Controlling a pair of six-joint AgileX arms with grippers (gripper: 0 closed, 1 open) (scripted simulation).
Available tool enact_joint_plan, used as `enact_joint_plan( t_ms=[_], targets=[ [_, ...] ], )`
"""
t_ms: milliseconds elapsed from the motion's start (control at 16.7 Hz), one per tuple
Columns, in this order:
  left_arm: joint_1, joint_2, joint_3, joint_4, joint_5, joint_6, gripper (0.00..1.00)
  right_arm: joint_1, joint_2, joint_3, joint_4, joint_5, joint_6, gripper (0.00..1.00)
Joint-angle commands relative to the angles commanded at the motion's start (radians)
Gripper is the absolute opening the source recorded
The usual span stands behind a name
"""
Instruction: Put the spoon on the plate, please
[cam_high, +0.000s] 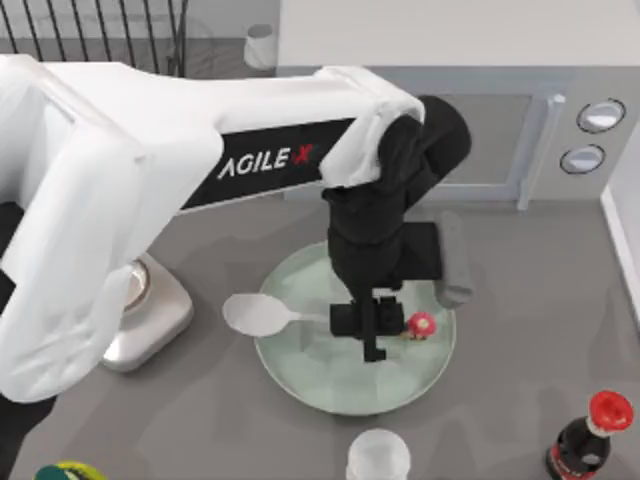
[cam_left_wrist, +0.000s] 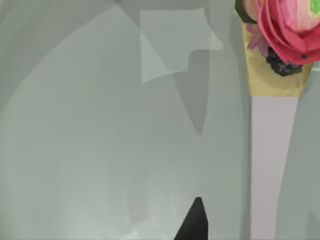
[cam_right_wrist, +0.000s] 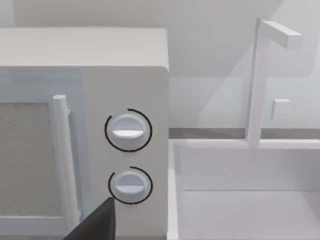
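Observation:
The pale-green plate (cam_high: 330, 378) sits at the table's middle. Across it lies the white spoon (cam_high: 258, 313): its oval bowl overhangs the plate's left rim and its thin handle runs right to the red knob (cam_high: 422, 324). My left gripper (cam_high: 372, 335) hangs straight over the handle, open, pointing down. Up close in the left wrist view, the handle (cam_left_wrist: 272, 165) rests on the plate (cam_left_wrist: 75, 150) beside one dark fingertip (cam_left_wrist: 195, 225), with a gap between them. My right arm is parked off to the right; one of its fingertips (cam_right_wrist: 97, 222) shows with nothing beside it.
A silver kitchen scale (cam_high: 150, 310) stands left of the plate, partly under my left arm. A red-capped dark bottle (cam_high: 590, 440) is at the front right, a white cup (cam_high: 378, 458) just in front of the plate. A microwave (cam_high: 520, 140) lines the back.

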Motion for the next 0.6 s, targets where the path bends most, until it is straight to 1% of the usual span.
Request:
enact_joint_plan(
  t_ms=[240,300,600],
  targets=[
    [0.0,0.0,0.0,0.0,0.0,0.0,0.98,0.0,0.0,0.0,0.0,0.0,0.0,1.0],
    [0.0,0.0,0.0,0.0,0.0,0.0,1.0,0.0,0.0,0.0,0.0,0.0,0.0,1.0],
    [0.0,0.0,0.0,0.0,0.0,0.0,1.0,0.0,0.0,0.0,0.0,0.0,0.0,1.0]
  ],
)
